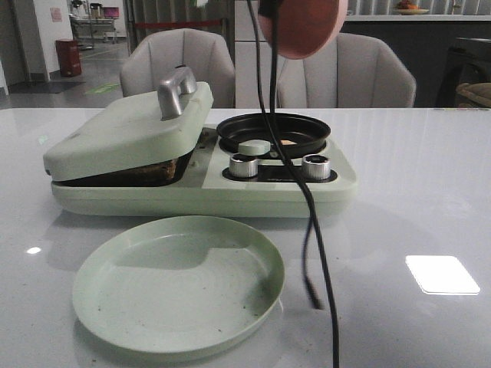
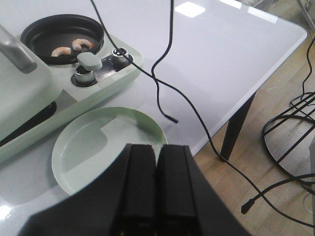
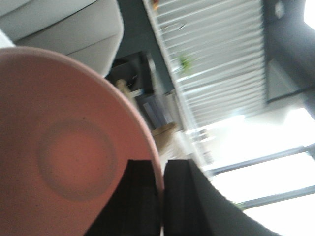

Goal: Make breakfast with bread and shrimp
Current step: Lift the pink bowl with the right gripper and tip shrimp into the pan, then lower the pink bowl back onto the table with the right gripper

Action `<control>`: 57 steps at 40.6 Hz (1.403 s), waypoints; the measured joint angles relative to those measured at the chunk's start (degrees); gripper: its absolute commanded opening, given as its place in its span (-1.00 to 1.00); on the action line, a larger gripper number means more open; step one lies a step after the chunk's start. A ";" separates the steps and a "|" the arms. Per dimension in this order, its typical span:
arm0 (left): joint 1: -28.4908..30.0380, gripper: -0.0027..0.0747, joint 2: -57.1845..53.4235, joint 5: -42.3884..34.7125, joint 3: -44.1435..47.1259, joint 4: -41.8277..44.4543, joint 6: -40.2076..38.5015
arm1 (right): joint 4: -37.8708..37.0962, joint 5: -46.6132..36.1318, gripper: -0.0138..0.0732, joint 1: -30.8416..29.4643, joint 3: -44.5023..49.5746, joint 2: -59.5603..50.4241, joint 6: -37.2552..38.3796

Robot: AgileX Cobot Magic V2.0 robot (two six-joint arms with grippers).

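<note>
Two shrimp (image 2: 72,47) lie side by side in the round black pan (image 2: 34,30) of the pale green breakfast maker (image 1: 337,188); both are curled crescents, their long axes running roughly across the pan. The left wrist view shows both; the front view shows only a pale orange sliver behind the pan's front rim. One hinged lid (image 1: 115,130) sits tilted over the other bay, with a dark brown edge visible in the gap beneath; whether that is bread cannot be told. One empty green plate (image 1: 107,307) rests on the table (image 1: 430,192) just before the appliance. The left gripper (image 2: 157,189) is clenched on nothing, above the plate. The right gripper (image 3: 161,191) pinches the rim of one pink bowl (image 3: 64,147), held high above the pan.
</note>
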 measured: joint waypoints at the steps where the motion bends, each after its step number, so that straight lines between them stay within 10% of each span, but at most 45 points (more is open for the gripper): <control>1: 0.00 -0.67 0.00 0.00 0.00 0.00 0.00 | 2.24 0.23 -0.60 0.00 0.00 -1.13 -0.09; 24: 0.00 -0.67 0.00 0.00 0.00 0.00 -0.09 | 55.69 2.30 -0.60 -24.22 30.09 -33.46 -11.01; 37: 0.00 -0.67 0.00 0.00 0.00 0.00 -0.09 | 78.68 -15.58 -0.60 -40.60 56.51 -41.16 -14.69; 57: 0.00 -0.67 0.00 0.00 0.00 0.00 -0.09 | 83.81 -36.35 -0.54 -41.75 70.11 -34.80 -15.32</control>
